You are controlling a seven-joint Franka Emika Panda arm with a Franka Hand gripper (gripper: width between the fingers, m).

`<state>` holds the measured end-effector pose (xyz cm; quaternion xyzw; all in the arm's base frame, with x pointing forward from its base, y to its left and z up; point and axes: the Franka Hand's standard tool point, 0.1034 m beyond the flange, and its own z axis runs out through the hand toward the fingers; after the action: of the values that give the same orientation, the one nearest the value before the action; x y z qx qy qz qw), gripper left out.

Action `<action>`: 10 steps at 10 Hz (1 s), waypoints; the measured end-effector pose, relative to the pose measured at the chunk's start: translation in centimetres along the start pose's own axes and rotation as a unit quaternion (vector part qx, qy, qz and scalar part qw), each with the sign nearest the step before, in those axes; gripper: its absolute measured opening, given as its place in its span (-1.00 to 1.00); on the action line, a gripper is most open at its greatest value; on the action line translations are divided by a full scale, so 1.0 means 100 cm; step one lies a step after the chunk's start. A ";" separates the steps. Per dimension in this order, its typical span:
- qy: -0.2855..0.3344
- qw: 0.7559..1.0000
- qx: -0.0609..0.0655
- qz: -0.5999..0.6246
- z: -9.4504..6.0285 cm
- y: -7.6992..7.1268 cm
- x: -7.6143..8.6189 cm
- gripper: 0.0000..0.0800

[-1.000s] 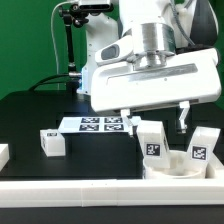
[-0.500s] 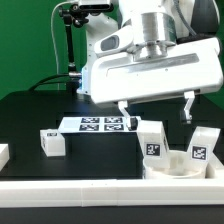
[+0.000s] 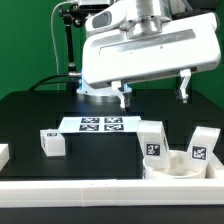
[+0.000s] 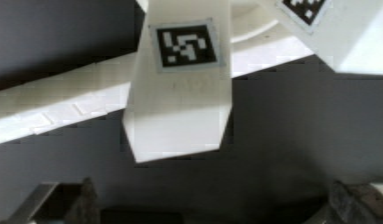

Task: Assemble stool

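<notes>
Hovering, the hand (image 3: 153,91) gapes empty; two legs (image 3: 152,140) stand on one seat (image 3: 172,166), third leg (image 3: 52,142) apart.

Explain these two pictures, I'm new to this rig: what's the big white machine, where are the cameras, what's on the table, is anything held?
The big white machine is a robot arm; its two-finger hand hangs above the black table. One picture comes from a camera off to the side, the other from a camera on the wrist, looking down between the fingers. On the table lie a thin flat white marker board, one small white blocky plastic leg on its own, and a round white plastic seat with two more tagged legs standing upright at it. The wrist camera looks down on one such leg. The hand is open and holds nothing.
</notes>
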<state>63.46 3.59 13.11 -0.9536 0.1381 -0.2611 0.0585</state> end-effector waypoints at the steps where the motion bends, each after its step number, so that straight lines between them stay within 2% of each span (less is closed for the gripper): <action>1: -0.003 1.000 0.000 0.000 0.001 0.000 0.000 0.62; 3: -0.022 1.000 0.001 0.002 0.002 0.000 -0.003 0.62; 6: -0.136 0.991 0.004 -0.005 0.005 0.005 -0.007 0.62; 9: -0.244 0.970 0.010 -0.011 0.002 0.009 -0.009 0.62; 10: -0.243 0.970 0.010 -0.011 0.004 0.008 -0.007 0.62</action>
<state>62.86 3.03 12.30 -0.9892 0.1070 -0.0235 0.0970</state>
